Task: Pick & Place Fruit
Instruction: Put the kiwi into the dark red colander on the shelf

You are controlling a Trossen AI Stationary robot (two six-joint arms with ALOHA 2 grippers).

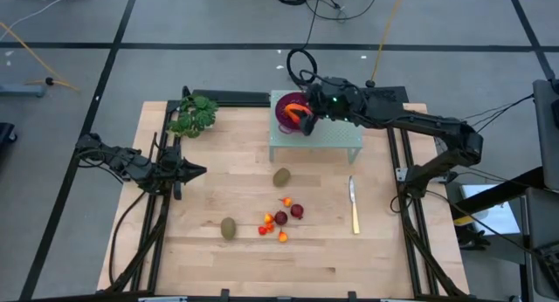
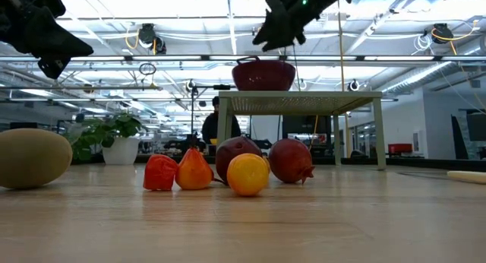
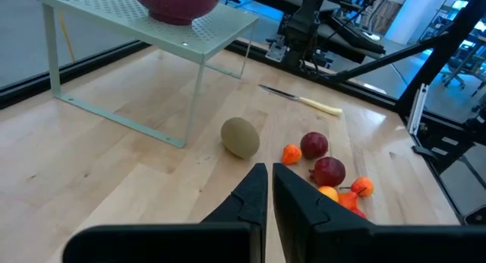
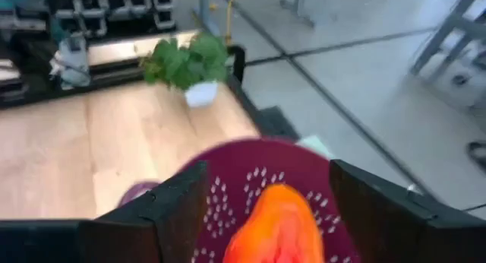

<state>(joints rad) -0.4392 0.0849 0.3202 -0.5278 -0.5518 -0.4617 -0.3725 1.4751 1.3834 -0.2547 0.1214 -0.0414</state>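
My right gripper (image 4: 262, 210) hangs over the bowl (image 1: 291, 110) on the stand (image 1: 316, 136), fingers spread, the long orange fruit (image 4: 279, 226) between them; whether it's gripped or already loose, I can't tell. I'd lift straight up, clear of the rim. The other fruit (image 1: 280, 218) lies on the table (image 1: 210, 258), well below and away. Left gripper (image 1: 194, 171) clenched, waiting. No readable writing anywhere.

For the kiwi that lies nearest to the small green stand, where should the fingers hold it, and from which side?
Grip the kiwi across its narrow middle, coming straight down from above. It lies on its side on the table, apart from the other fruit, so both flanks look free for the fingers.
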